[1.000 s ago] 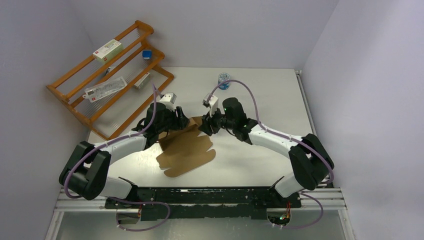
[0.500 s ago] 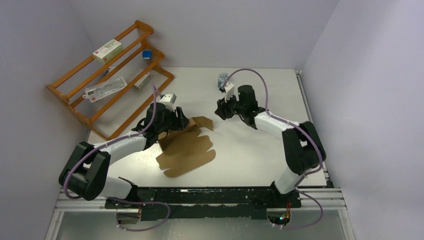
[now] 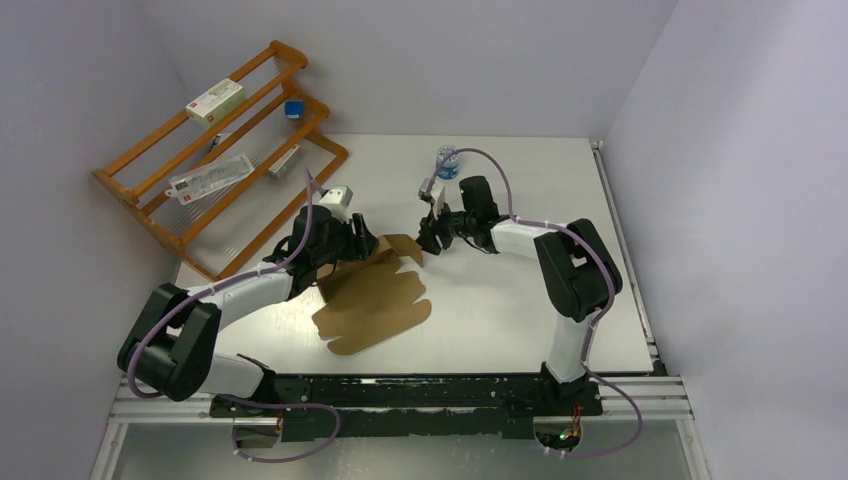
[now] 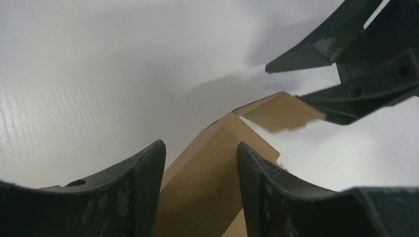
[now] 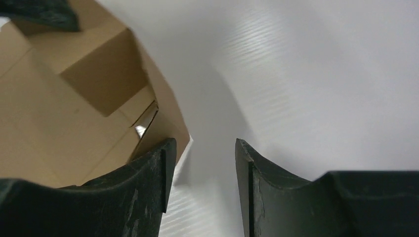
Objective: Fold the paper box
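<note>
Paper box (image 3: pixel 372 305) lies on the table (image 3: pixel 520 300), left of centre, just in front of both grippers. Its long axis runs roughly near-to-far. The rounded flap end points at the arm bases and lies flat. The far end has flaps raised off the surface.

Left gripper (image 4: pixel 200 153) sits at the box's far-left corner, jaws partway apart. A raised cardboard panel fills the gap between its fingers. Can't tell whether they clamp it or only straddle it.

Right gripper (image 5: pixel 202 143) is at the far-right flap, jaws apart, with only bare table in the gap. Its left finger (image 5: pixel 143 192) overlaps the box edge. In the left wrist view, the flap tip sits against one right finger.

Far left, well apart from the box: a wooden rack (image 3: pixel 215 215) holding small cartons.
</note>
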`<action>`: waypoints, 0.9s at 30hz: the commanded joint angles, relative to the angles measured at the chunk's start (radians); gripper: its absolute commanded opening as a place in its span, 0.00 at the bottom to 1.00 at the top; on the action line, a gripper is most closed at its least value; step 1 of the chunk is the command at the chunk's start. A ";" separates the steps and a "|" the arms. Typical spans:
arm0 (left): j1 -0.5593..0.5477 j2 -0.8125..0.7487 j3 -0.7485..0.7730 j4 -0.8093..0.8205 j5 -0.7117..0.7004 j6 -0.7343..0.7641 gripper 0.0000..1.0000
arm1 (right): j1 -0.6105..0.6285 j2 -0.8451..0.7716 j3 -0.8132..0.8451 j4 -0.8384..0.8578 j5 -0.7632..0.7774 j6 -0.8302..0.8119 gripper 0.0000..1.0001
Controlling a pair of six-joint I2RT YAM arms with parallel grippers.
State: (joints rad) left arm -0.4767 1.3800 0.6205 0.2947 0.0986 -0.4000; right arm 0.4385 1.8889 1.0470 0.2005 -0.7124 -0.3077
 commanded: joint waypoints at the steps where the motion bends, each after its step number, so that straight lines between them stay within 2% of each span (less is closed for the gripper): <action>1: 0.003 -0.003 -0.015 0.002 0.024 0.003 0.60 | 0.015 -0.042 -0.057 0.034 -0.129 -0.048 0.52; 10: 0.004 -0.012 -0.027 0.011 0.034 -0.008 0.60 | 0.064 -0.040 -0.099 0.055 -0.146 -0.044 0.54; 15: 0.003 -0.002 -0.028 0.021 0.056 -0.011 0.60 | 0.089 -0.044 -0.123 0.131 -0.124 -0.011 0.55; 27: 0.003 0.007 -0.033 0.041 0.076 -0.022 0.59 | 0.160 -0.044 -0.145 0.182 -0.076 -0.032 0.52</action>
State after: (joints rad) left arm -0.4767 1.3781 0.6044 0.3214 0.1314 -0.4088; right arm 0.5819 1.8664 0.9230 0.3191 -0.8135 -0.3313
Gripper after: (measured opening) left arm 0.595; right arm 0.523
